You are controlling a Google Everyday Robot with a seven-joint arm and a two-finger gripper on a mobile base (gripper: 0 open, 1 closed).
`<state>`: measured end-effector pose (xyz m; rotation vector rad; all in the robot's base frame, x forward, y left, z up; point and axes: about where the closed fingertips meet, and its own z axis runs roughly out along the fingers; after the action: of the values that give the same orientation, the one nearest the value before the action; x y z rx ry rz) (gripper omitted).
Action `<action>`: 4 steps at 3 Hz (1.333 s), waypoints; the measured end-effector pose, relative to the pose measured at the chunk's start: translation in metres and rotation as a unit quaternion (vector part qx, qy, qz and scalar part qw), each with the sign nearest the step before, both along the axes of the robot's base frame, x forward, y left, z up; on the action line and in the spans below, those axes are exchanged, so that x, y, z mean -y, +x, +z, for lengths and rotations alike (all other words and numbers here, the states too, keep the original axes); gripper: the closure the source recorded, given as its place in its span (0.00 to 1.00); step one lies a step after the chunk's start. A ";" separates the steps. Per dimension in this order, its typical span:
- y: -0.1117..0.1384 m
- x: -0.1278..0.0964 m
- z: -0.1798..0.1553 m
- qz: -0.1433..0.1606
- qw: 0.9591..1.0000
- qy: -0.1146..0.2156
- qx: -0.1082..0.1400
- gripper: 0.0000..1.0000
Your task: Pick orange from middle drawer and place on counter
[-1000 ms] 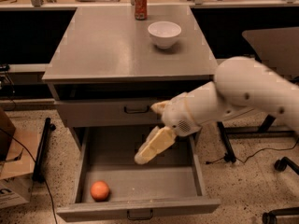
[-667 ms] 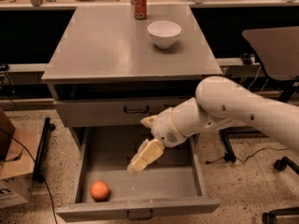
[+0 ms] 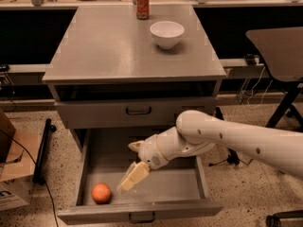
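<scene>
The orange (image 3: 101, 193) lies in the front left corner of the open middle drawer (image 3: 180, 211), on its tray floor. My gripper (image 3: 127, 168) hangs over the drawer's middle, just right of and above the orange, not touching it. It is open and empty; the lower finger (image 3: 134, 176) points down-left toward the orange. The counter (image 3: 109, 46) is the grey cabinet top above.
A white bowl (image 3: 166, 33) and a red-orange drink can (image 3: 142, 4) stand at the back right of the counter. A shut grey drawer front (image 3: 94, 113) sits above the open one. A cardboard box (image 3: 12, 174) is at the left and a black table (image 3: 279, 51) at the right.
My arm has moved left and down into the drawer, bringing the gripper closer to the orange. The orange has not moved.
</scene>
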<state>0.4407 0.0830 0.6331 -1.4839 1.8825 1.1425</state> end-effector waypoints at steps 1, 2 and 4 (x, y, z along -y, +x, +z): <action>0.009 -0.020 -0.034 -0.008 0.999 0.030 -0.038 0.00; 0.007 -0.021 -0.043 -0.007 0.998 0.034 -0.049 0.00; 0.036 -0.066 -0.098 0.005 0.998 0.036 -0.059 0.00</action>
<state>0.4769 0.1486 0.5350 -1.4154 1.8916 1.3135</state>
